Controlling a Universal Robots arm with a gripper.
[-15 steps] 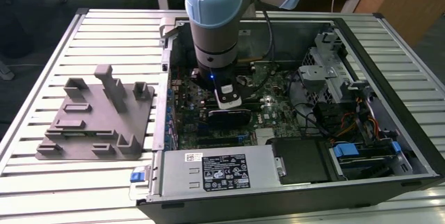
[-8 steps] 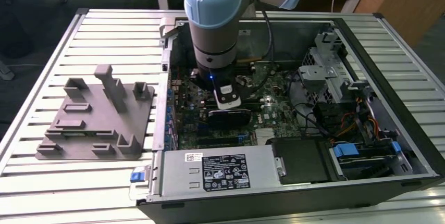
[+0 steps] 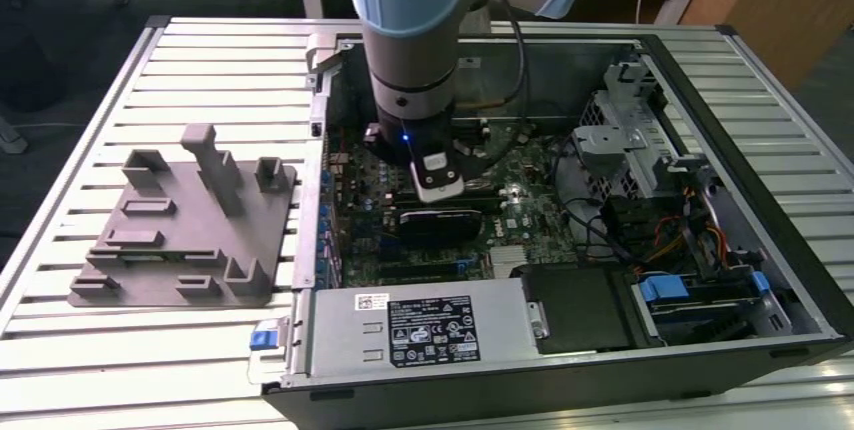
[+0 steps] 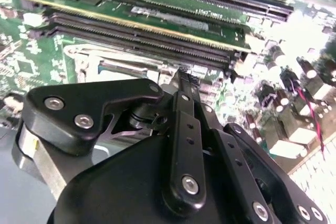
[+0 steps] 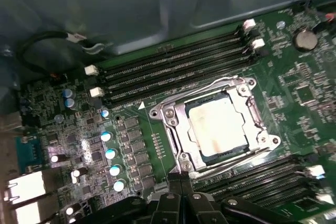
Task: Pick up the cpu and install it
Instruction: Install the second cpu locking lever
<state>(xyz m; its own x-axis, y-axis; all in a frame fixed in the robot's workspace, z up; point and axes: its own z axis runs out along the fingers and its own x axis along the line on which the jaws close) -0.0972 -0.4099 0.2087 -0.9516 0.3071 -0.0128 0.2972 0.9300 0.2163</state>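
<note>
In the first wrist view the cpu (image 5: 218,127), a flat square chip with a shiny silver top, lies inside the metal socket frame (image 5: 172,118) on the green motherboard (image 5: 294,87). My gripper (image 5: 181,176) hangs just beside the socket's edge, its black fingers pressed together with nothing between them. In the second wrist view the gripper (image 4: 181,75) points down at the board next to the socket frame (image 4: 100,56). In the exterior view the arm reaches down into the open computer case, and the gripper (image 3: 445,193) sits low over the board's middle.
Long memory slots (image 5: 168,69) run on both sides of the socket. A grey fixture block (image 3: 187,230) stands on the slatted table at the exterior view's left. The power supply (image 3: 414,328) and drive cage (image 3: 641,120) crowd the case (image 3: 801,280).
</note>
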